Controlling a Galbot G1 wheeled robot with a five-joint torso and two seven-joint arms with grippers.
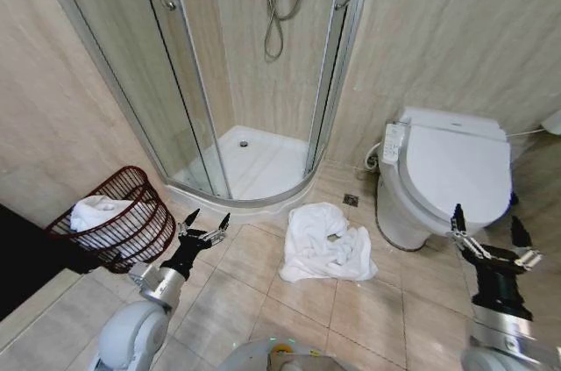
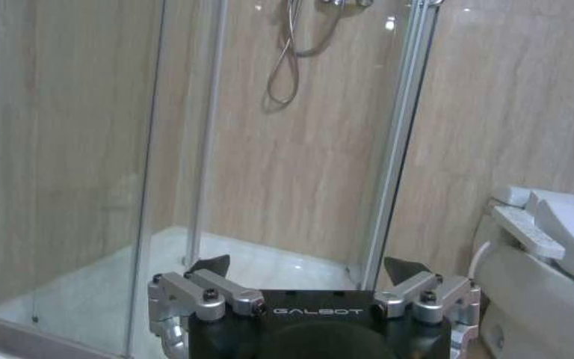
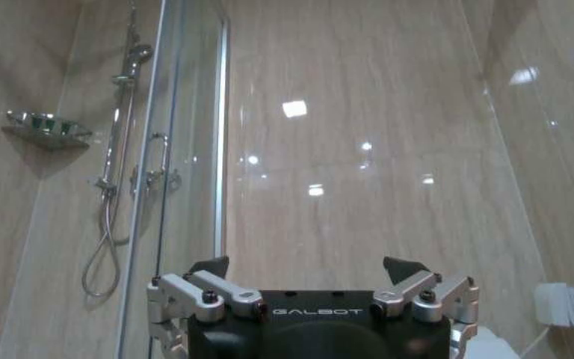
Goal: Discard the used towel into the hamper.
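The towel [image 1: 326, 244] has not yet been taken up; it lies crumpled on the floor [image 1: 263, 301], ahead of both tools and roughly between them, somewhat nearer the left tool [image 1: 204, 224]; the step in hand is judged to be the approach before the grasp. The left tool is held low with its fingers spread wide and nothing between them; the same wide, empty spread is seen in the left wrist view [image 2: 307, 267]. The right tool [image 1: 487, 236] is raised beside the toilet [image 1: 456, 169], likewise open and empty, as seen also from its own wrist [image 3: 307, 267].

The hamper [image 1: 118, 217] stands just to the outer side of the left tool, close by; some white cloth [image 1: 96, 210] already lies in it.

A reach forward and inward, down to the towel, is judged to be called for next, then a short carry back across to the hamper. Open floor lies between tool and towel; the shower kerb [image 1: 254, 204] bounds it ahead, the toilet base on the far side; the hamper rim is near enough to be clipped.
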